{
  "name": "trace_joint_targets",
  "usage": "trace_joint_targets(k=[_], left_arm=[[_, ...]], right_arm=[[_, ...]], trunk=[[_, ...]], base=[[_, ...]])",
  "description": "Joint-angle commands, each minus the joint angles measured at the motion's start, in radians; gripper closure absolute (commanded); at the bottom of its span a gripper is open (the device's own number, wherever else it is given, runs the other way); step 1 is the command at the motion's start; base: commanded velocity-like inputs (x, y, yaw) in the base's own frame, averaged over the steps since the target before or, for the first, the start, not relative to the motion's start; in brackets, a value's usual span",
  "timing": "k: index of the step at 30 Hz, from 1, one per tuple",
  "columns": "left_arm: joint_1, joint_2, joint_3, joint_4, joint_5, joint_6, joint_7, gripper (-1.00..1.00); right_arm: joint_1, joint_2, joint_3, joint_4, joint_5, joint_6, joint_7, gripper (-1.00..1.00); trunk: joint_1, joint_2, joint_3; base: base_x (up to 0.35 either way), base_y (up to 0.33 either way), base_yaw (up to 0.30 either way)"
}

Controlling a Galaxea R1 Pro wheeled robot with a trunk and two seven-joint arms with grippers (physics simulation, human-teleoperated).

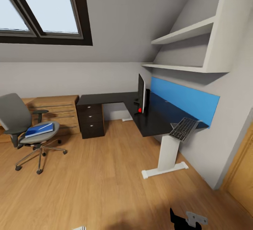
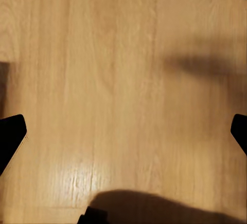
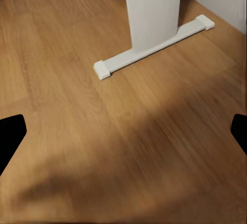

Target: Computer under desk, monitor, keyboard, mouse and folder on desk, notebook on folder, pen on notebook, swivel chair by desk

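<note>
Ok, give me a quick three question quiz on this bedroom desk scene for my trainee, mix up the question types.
1. True or false: the blue folder lies on the seat of the swivel chair.
2. Multiple choice: where is the keyboard? A) flat on the floor; B) at the desk's near end, tilted and overhanging the edge; C) on the wall shelf.
3. Fill in: the monitor stands on the black ____.

Key: 1 true; 2 B; 3 desk.
</note>
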Motion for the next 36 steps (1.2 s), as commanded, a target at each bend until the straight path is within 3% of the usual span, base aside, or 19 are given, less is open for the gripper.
trace_joint_targets(k=[1,9,24,36], left_arm=[[0.000,0.001,-0.006,-0.002,0.007,0.003,0.008,-1.00],[0.000,0.001,-0.006,0.000,0.009,0.003,0.008,-1.00],[0.000,0.001,-0.005,0.013,0.009,0.003,0.008,-1.00],[0.000,0.002,-0.004,0.014,0.009,0.003,0.009,-1.00]], right_arm=[[0.000,0.001,-0.001,0.000,-0.010,-0.002,-0.001,-1.00],[0.000,0.001,-0.001,0.006,-0.011,-0.003,-0.001,-1.00],[0.000,0.000,-0.002,0.007,-0.011,-0.002,-0.002,-1.00],[0.000,0.001,0.002,0.007,-0.009,-0.004,0.000,-1.00]], trunk=[[0.000,-0.001,-0.001],[0.000,-0.001,-0.001],[0.000,-0.001,-0.001],[0.000,-0.001,-0.001]], base=[[0.000,0.304,-0.295],[0.000,0.188,-0.298],[0.000,0.020,-0.295],[0.000,0.000,-0.050]])
